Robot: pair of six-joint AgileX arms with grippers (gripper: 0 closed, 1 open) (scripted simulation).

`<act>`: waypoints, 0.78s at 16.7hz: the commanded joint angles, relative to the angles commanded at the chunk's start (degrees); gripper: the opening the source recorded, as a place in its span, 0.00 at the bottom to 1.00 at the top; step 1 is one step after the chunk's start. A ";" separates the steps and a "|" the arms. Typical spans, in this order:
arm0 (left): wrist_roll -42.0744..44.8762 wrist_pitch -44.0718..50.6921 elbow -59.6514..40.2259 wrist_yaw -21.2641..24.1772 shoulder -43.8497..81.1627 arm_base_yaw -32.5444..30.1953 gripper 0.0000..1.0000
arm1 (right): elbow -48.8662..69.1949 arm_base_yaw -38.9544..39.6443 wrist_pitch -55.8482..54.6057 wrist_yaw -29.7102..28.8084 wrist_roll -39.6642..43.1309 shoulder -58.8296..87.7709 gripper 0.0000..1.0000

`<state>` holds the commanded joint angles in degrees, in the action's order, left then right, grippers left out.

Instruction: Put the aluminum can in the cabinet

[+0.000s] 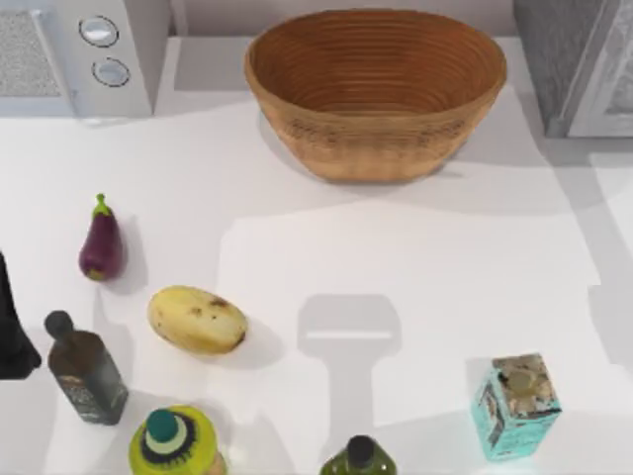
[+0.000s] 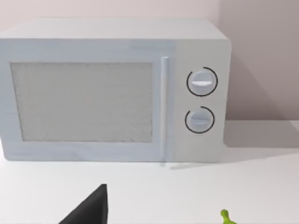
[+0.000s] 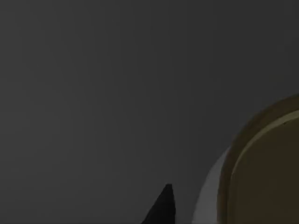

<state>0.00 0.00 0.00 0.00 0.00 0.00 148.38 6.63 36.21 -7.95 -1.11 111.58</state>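
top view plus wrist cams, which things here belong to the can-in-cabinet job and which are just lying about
Job things:
aluminum can, close in the dark right wrist view
cabinet, far right corner

Lying about:
basket
microwave
eggplant
potato
teal carton
dark bottle
two green-topped bottles at the near edge

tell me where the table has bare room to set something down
The widest bare patch lies mid-table, bordered by the wicker basket, the potato and the teal carton. Another runs between the microwave and the eggplant. The near left corner is crowded with bottles.
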 joint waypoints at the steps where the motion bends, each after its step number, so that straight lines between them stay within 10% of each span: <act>1: 0.00 0.00 0.00 0.00 0.00 0.00 1.00 | 3.21 -0.30 0.84 0.26 0.01 2.40 0.00; 9: 0.00 0.00 0.00 0.00 0.00 0.00 1.00 | 10.16 -1.06 2.82 0.93 0.03 8.13 0.00; 13: 0.00 0.00 0.00 0.00 0.00 0.00 1.00 | 10.16 -1.06 2.82 0.93 0.03 8.13 0.30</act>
<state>0.00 0.00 0.00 0.00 0.00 0.00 158.54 5.57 39.03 -7.02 -1.08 119.70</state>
